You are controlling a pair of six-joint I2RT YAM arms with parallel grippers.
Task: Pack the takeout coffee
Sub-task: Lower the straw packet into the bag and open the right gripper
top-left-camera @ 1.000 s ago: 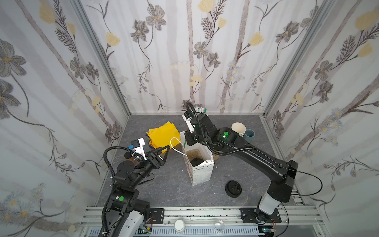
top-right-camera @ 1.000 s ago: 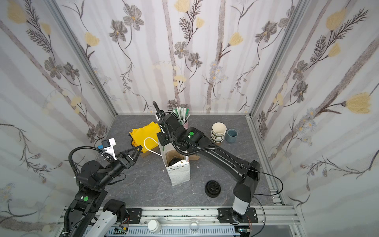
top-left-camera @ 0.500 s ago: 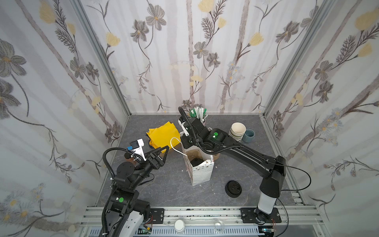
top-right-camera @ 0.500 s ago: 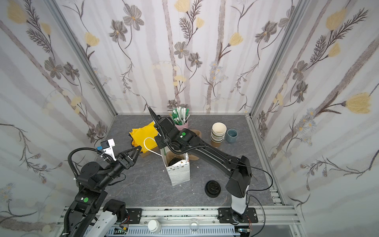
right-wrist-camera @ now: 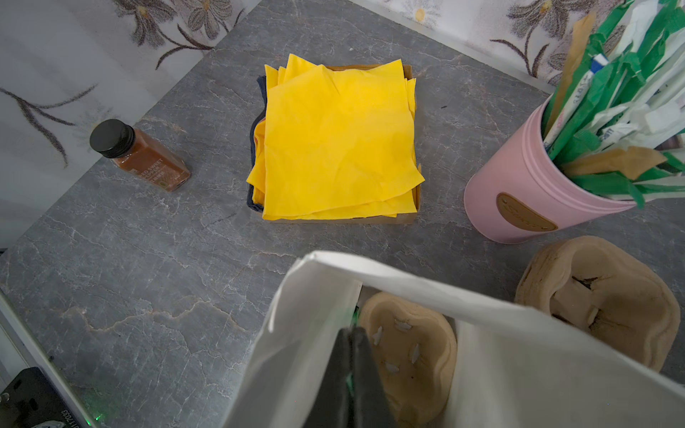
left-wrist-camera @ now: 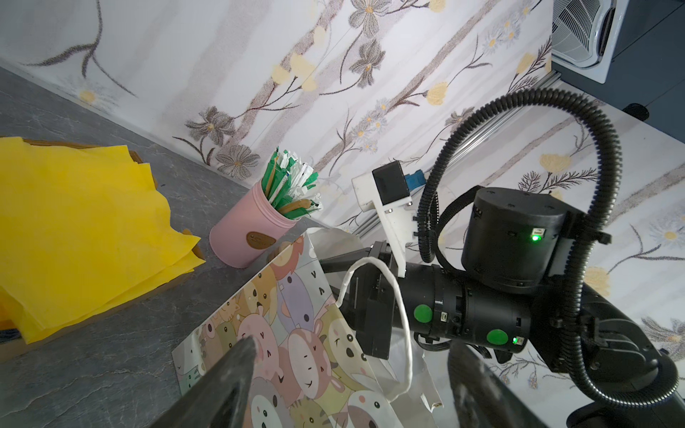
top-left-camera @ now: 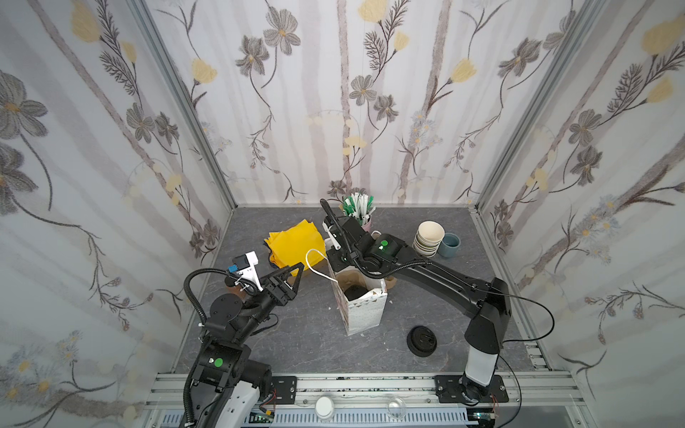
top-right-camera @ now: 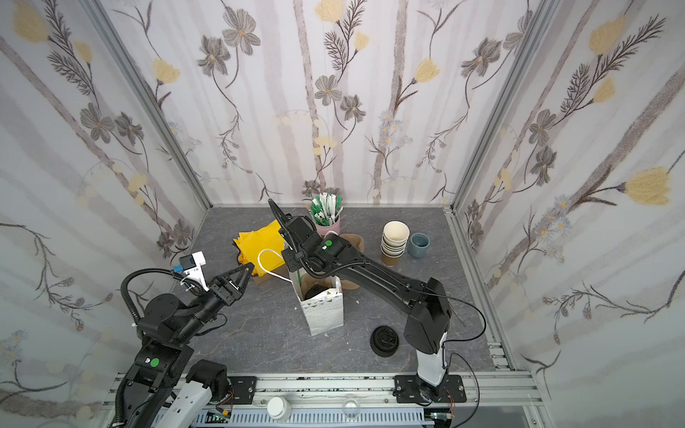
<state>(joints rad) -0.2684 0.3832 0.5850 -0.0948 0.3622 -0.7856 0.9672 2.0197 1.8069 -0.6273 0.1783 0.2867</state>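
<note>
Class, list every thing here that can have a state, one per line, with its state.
Bag, upright, open.
Coffee, lidded, inside bag.
Left gripper, open, empty.
Right gripper, shut, at bag mouth.
Lids, stacked, loose.
Cup stack, nested, lidless.
Blue cup, upright, lidless.
Pink jar, open, full.
Bottle, capped.
Napkins, stacked.
Carrier beside bag, empty.

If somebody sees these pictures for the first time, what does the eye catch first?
The bright yellow napkins, stacked toward the back left of the grey table. Next, the white paper bag standing open at the middle, with the right gripper shut at its mouth.
</note>
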